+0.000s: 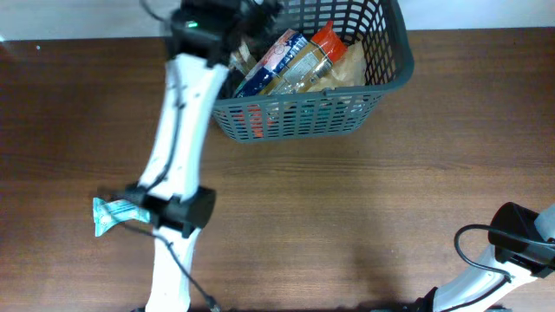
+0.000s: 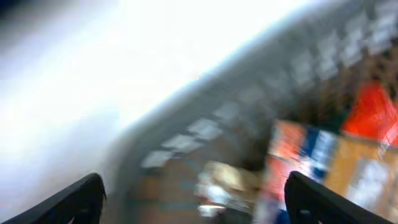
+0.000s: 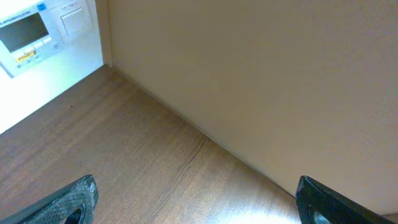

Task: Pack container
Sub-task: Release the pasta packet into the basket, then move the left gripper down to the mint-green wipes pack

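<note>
Container (image 1: 295, 117) at far table (image 1: 347, 217) edge; left gripper (image 2: 196, 202) spread above it.

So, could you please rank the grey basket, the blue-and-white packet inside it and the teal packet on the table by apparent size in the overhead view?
1. Grey basket, by far the largest.
2. Blue-and-white packet.
3. Teal packet; the left arm hides part of it, so places two and three are unsure.

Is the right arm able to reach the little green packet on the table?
Probably not. The green packet lies far to the left, partly under the left arm. The right arm sits in the opposite corner, and the left arm stands between them.
</note>
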Robot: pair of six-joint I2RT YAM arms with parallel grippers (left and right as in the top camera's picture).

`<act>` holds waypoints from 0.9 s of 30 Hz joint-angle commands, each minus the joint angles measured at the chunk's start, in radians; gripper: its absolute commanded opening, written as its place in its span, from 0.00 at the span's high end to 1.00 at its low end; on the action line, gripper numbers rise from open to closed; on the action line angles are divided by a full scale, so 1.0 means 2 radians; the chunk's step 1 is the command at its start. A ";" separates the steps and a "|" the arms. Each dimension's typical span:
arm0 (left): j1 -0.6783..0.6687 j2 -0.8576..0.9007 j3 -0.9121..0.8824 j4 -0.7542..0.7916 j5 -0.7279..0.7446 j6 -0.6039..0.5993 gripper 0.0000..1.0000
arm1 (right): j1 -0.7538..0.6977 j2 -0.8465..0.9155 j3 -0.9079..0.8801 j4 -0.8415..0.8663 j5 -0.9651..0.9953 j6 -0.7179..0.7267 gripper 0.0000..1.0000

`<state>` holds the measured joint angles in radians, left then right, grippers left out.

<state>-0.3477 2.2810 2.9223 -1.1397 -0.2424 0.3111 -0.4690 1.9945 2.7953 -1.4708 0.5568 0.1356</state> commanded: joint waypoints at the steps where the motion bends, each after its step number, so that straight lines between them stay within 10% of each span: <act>1: 0.025 -0.105 0.036 -0.018 -0.070 -0.020 0.13 | -0.001 -0.003 -0.002 0.000 0.004 0.006 0.01; 13: 0.094 -0.213 0.036 -0.274 -0.082 -0.240 0.16 | -0.001 -0.003 -0.002 0.000 0.004 0.006 0.01; 27: 0.200 -0.253 -0.022 -0.274 -0.182 -0.397 0.20 | -0.001 -0.003 -0.002 0.000 0.004 0.006 0.01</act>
<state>-0.0132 1.7821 2.9311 -1.6833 -0.5682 -0.3801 -0.4690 1.9945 2.7953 -1.4704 0.5568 0.1356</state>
